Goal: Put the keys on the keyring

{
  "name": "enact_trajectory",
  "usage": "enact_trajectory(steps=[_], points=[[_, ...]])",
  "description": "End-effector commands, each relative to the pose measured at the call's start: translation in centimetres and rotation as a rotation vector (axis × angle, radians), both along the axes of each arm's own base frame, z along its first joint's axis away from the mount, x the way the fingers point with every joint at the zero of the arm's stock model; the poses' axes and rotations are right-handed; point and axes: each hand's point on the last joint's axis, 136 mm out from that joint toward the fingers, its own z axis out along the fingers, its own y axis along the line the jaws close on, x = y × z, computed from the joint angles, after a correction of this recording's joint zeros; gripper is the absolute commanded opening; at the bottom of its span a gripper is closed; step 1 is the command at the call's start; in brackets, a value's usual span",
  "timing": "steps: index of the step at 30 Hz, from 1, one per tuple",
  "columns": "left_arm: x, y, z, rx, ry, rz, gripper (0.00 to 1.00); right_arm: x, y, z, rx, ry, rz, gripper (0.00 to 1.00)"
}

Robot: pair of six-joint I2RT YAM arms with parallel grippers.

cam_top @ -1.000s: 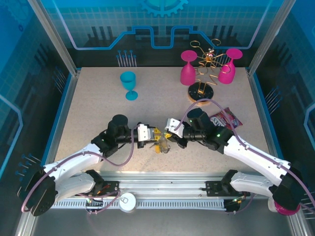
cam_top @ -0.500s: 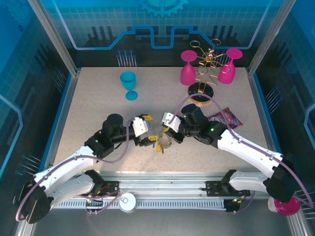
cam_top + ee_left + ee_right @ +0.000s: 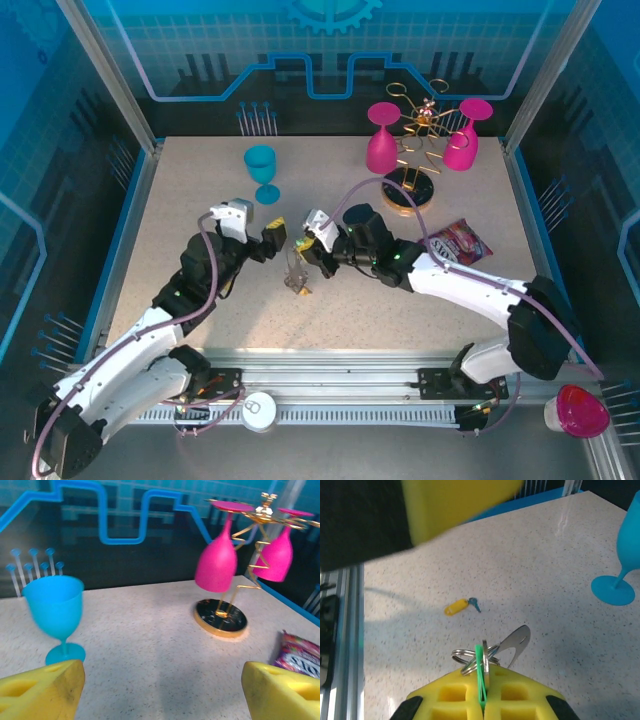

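The right gripper [image 3: 482, 700] pinches what looks like the green key [image 3: 479, 672]. The keyring [image 3: 470, 656] pokes out just ahead of its fingertips. Held so thinly, the bunch could twist or slip free. The left gripper [image 3: 162, 692] is spread and empty. A yellow key [image 3: 456, 607] lies further ahead of the right gripper on the speckled table [image 3: 545, 570]. A blue goblet [image 3: 54, 611] stands beyond the left gripper, before blue walls [image 3: 150, 540].

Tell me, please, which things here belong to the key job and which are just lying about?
Job: keyring, pinched in the right gripper; green key, pinched with it; yellow key, on the table.
Lying about: blue goblet; pink goblets; gold rack; snack packet.
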Motion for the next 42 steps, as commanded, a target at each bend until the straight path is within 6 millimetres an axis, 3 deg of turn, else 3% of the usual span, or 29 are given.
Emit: enact_trajectory(steps=[1,7,14,18,25,31,36,42], points=[[0.4,1.3,-2.3,-0.085,0.112,0.089,0.82,1.4,-0.2,-1.1,0.04,0.011,-0.081,0.0],[0.8,-0.1,-4.8,-0.079,0.217,0.04,0.81,0.6,-5.5,-8.5,-0.236,0.07,-0.133,0.0],[1.1,-1.9,-6.4,-0.058,0.269,-0.042,0.81,-1.5,-12.8,-13.2,-0.625,0.142,-0.144,0.0],[1.3,-2.1,-7.1,-0.058,0.282,-0.046,0.81,-1.2,-16.1,-14.6,-0.811,0.148,-0.218,0.0],[1.2,-2.0,-7.7,-0.054,0.301,-0.042,0.81,-0.6,-19.0,-16.4,-0.999,0.154,-0.282,0.07],[1.1,-2.0,-7.8,-0.041,0.304,-0.041,0.81,0.3,-22.2,-16.7,-1.152,0.113,-0.371,0.33],[1.2,-1.9,-7.7,-0.035,0.3,-0.041,0.81,2.2,-22.7,-14.7,-1.097,0.106,-0.5,0.4],[1.3,-2.0,-7.7,-0.031,0.296,-0.048,0.81,-0.4,-17.4,-13.8,-0.753,0.257,-0.32,0.36]])
